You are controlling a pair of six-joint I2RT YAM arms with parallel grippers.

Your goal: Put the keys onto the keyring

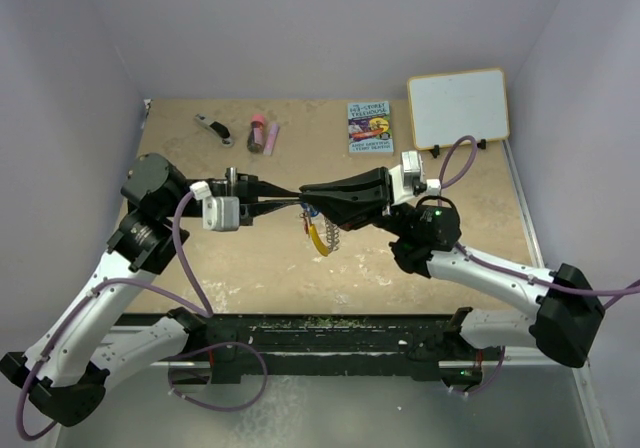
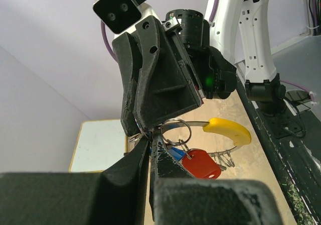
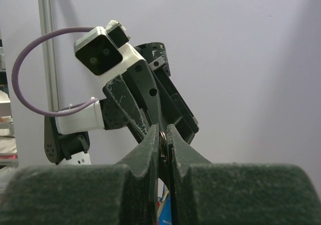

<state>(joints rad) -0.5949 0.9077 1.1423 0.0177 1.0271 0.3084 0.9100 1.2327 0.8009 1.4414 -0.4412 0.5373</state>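
Note:
Both grippers meet tip to tip above the middle of the table. My left gripper [image 1: 287,200] [image 2: 149,140] has its jaws shut on the thin metal end of the keyring [image 1: 322,235], whose yellow part [image 2: 228,129] and silvery beaded part [image 2: 224,157] curve away to the right. My right gripper [image 1: 306,197] [image 3: 163,143] is shut on a small split ring [image 2: 175,131] [image 3: 163,142]. The red key [image 2: 200,163] and the blue key [image 2: 176,153] hang from that small ring, just below the keyring's metal end.
At the back of the table lie a small book [image 1: 370,126], a whiteboard [image 1: 458,106] [image 2: 100,144], a black-and-silver clip tool [image 1: 213,128] and a dark red tube [image 1: 262,134]. A black rail [image 1: 340,333] runs along the near edge.

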